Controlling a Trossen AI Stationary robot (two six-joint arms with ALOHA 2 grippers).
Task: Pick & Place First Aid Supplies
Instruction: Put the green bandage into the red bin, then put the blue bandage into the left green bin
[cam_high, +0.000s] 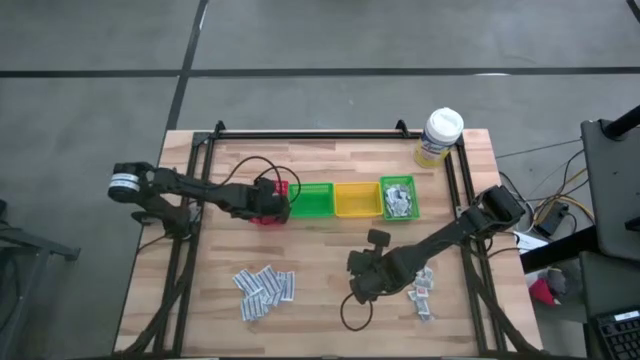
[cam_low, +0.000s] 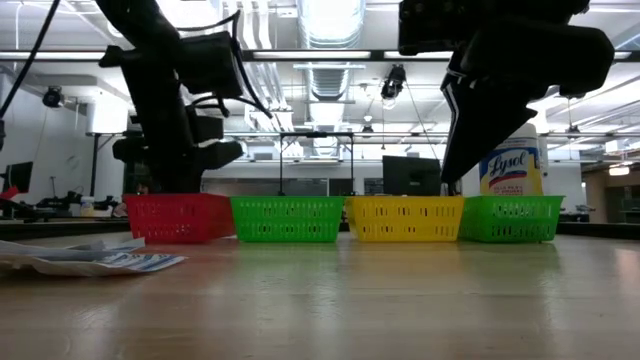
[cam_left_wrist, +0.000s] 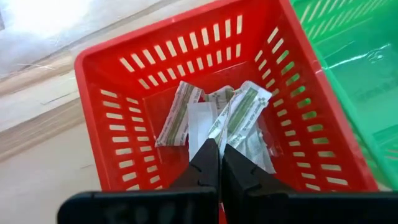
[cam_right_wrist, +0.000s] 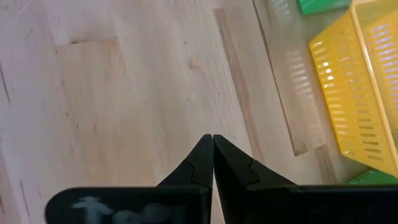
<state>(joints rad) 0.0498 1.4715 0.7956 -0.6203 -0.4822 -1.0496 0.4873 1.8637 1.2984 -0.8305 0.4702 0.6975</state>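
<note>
the right pincer (cam_high: 357, 290), fingers pressed together and empty over bare worktop (cam_high: 320, 260), has the small white-red flat sachets (cam_high: 423, 288) lying just beside it, nearer than the left pincer (cam_high: 281, 200).

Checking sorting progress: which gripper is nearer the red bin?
Left. The left gripper hangs directly over the red bin; the right gripper is far off, over bare table.
</note>
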